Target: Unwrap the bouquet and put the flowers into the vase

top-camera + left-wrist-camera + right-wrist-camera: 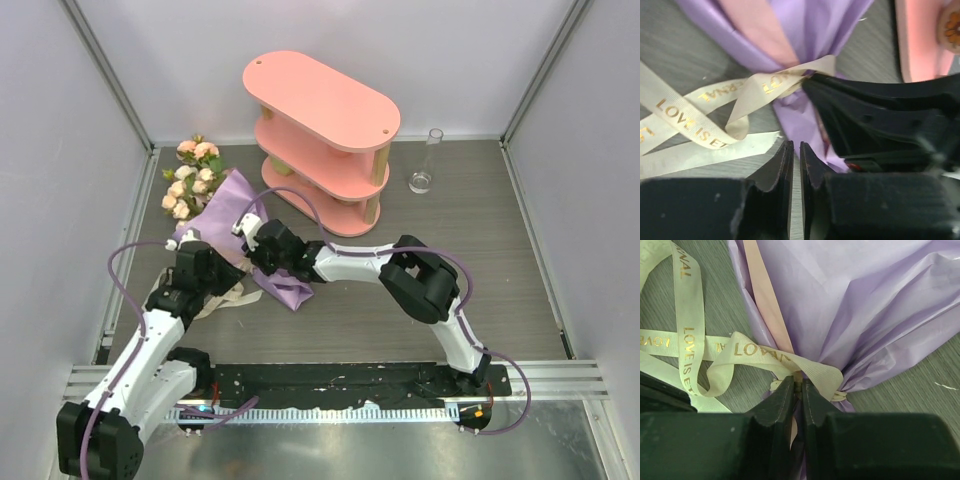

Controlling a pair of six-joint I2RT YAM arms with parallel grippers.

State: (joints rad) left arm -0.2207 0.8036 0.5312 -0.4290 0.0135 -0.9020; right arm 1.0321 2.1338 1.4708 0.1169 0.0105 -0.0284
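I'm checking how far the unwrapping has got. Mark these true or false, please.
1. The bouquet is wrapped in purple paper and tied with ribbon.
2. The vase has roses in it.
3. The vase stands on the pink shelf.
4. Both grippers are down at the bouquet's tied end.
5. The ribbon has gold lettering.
1. True: the bouquet sits in purple paper, with the ribbon round its neck.
2. False: the vase holds no flowers; the flowers are in the paper.
3. False: it stands on the table, to the right of the pink shelf.
4. True: the left gripper and the right gripper are both there.
5. True.
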